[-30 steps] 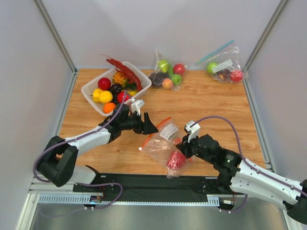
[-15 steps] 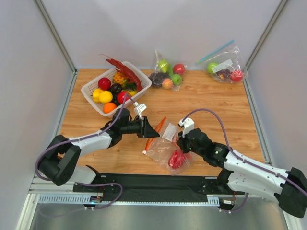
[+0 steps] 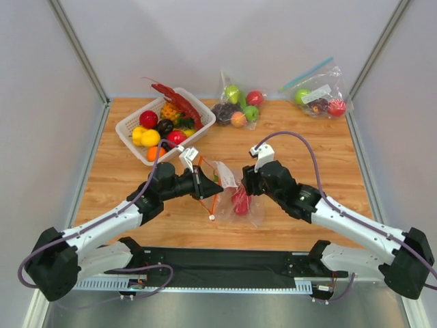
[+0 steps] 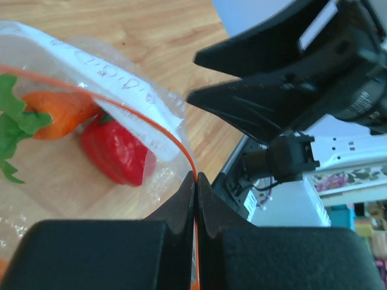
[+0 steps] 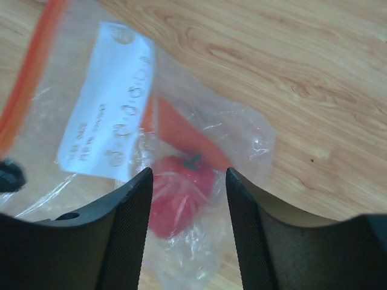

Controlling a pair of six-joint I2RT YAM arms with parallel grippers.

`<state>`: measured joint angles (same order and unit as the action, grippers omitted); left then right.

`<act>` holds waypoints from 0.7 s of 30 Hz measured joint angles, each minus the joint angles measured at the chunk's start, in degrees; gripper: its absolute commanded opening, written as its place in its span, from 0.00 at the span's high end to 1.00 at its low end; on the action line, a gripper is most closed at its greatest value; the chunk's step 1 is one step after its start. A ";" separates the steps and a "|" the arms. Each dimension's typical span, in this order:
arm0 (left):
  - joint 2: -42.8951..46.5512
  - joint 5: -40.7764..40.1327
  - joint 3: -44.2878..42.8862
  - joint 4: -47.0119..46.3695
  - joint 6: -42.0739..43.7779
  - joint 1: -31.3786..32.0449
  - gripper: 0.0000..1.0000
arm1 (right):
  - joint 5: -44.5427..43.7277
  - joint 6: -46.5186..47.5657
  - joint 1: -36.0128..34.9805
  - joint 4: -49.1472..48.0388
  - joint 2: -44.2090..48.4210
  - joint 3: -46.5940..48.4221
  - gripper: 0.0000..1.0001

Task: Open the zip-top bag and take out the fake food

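Pinched-closed left end effector [image 4: 195, 178], right end effector [image 5: 188, 181] with jaws apart, left arm [image 3: 116, 222] and right arm [image 3: 341, 215] angled inward

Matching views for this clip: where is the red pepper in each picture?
Top camera: pepper in the bag, mid-table.
Left wrist: pepper left of centre, beside the carrot.
Right wrist: pepper low centre.
Shared landmark: the bag's white label.

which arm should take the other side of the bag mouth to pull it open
Right arm: its jaws stand open over the zip-top bag, free to pinch the plastic. The left arm has its jaws shut on the orange zip strip, so it should probably hold.
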<state>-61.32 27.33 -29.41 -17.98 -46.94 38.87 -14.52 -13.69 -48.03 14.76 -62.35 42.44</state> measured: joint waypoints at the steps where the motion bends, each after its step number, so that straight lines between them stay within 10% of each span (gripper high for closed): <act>1: 1.16 -2.21 -0.74 1.81 0.44 0.76 1.00 | -1.31 0.02 -1.16 1.01 1.05 1.01 0.45; 21: 0.68 -25.83 -6.78 15.69 1.84 9.25 1.00 | -4.96 -9.03 -20.85 2.29 2.45 2.62 0.41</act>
<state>-60.64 1.50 -36.18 -2.28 -45.10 48.12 -19.49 -22.72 -68.88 17.06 -59.90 45.06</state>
